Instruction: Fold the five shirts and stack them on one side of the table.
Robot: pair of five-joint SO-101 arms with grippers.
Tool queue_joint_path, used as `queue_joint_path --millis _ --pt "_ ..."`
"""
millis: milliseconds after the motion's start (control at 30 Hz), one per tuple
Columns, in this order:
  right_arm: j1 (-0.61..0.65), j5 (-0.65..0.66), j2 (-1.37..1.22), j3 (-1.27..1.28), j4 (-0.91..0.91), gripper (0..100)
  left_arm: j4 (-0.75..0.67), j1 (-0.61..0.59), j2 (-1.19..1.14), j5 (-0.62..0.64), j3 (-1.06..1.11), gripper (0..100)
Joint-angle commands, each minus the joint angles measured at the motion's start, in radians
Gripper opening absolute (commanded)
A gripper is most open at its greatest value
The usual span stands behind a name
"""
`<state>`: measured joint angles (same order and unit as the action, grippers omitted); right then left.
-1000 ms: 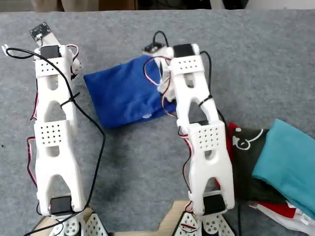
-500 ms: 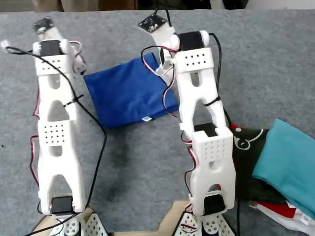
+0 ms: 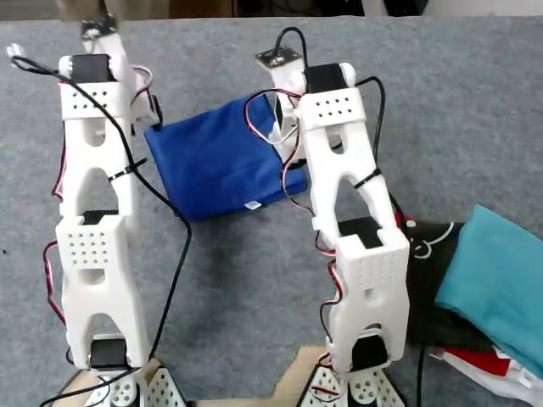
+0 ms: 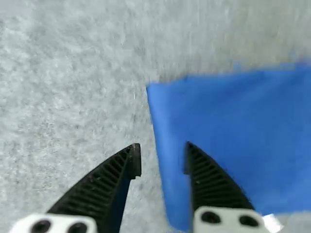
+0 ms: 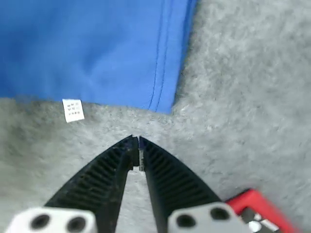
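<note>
A folded blue shirt lies on the grey mat between the two arms. In the left wrist view my left gripper is open above one side edge of the blue shirt, one finger over the cloth and the other over the mat. My right gripper is shut with nothing in it, over bare mat just off a corner of the blue shirt near its white label. A stack of folded shirts, teal over black, red and white, lies at the table's right edge.
The arms' white links and loose cables hang over the mat on both sides of the blue shirt. A red corner of the stack lies close to my right gripper. Open mat stretches along the far side and at the right rear.
Both arms raised their grippers higher. The right gripper still hangs beside the blue shirt's corner. The left wrist swung toward the shirt's left edge.
</note>
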<state>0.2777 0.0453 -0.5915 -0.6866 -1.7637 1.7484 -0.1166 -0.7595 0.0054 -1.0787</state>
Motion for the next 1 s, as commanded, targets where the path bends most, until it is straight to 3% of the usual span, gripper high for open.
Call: queue_joint_path --millis 0,133,233,367,800,967 --pt "-0.008 -0.13 0.082 -0.007 0.026 15.7 0.011 -0.025 0.076 0.008 0.015 22" --pt "0.039 -0.216 0.076 0.002 0.064 27.6 0.011 -0.074 0.038 0.044 0.049 22" --pt "0.079 -0.276 0.041 -0.005 0.107 30.9 0.011 -0.068 0.004 0.078 0.057 24" --pt "0.101 -0.364 -0.019 -0.007 0.178 31.1 0.011 -0.054 -0.027 0.08 0.055 29" --pt "0.14 -0.549 -0.102 -0.007 0.313 31.3 -0.014 -0.061 -0.246 0.084 -0.133 28" --pt "0.17 -0.657 -0.15 -0.007 0.339 31.3 -0.014 -0.063 -0.318 0.161 -0.258 28"
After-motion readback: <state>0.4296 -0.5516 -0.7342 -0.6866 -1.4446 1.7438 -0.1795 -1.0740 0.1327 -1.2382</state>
